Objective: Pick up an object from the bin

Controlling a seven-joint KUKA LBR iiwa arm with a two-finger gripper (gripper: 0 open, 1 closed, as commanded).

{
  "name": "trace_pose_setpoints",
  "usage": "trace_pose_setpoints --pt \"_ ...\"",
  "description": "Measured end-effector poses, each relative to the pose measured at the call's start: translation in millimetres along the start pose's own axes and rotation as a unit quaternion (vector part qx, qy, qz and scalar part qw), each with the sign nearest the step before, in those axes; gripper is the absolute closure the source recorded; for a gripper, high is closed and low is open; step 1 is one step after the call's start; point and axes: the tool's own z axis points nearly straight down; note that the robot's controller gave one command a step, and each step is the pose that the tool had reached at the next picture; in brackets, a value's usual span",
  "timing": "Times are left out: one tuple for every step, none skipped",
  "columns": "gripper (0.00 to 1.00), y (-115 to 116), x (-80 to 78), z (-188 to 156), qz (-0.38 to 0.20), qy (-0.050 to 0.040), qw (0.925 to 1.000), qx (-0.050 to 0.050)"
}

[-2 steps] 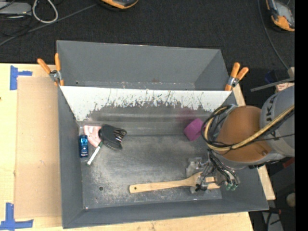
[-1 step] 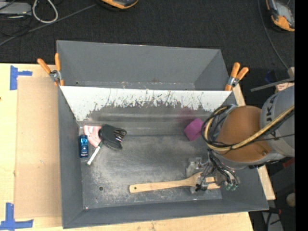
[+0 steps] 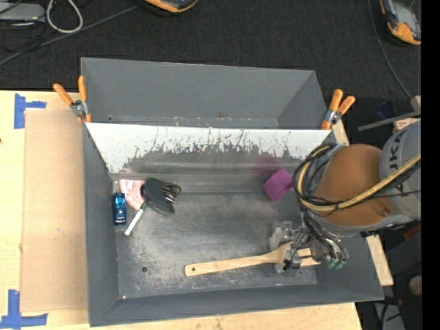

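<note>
My gripper [image 3: 294, 247] is low in the bin's front right corner, under the orange wrist cover. It sits right over the wide right end of a pale wooden spatula [image 3: 234, 263], which lies flat along the front of the bin floor with its handle pointing left. The gripper hides that end of the spatula. A purple block [image 3: 278, 184] rests against the back wall, a little behind and to the left of the gripper.
At the left wall lie a black brush head with a white handle [image 3: 158, 196], a pink piece [image 3: 130, 190] and a small blue item [image 3: 120, 209]. The arm and its cables hang over the bin's right side.
</note>
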Motion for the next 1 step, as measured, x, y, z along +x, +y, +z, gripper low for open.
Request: trace_pose_setpoints --pt "1.00 0.1 -0.3 -18.7 0.000 -0.0006 1.0000 0.000"
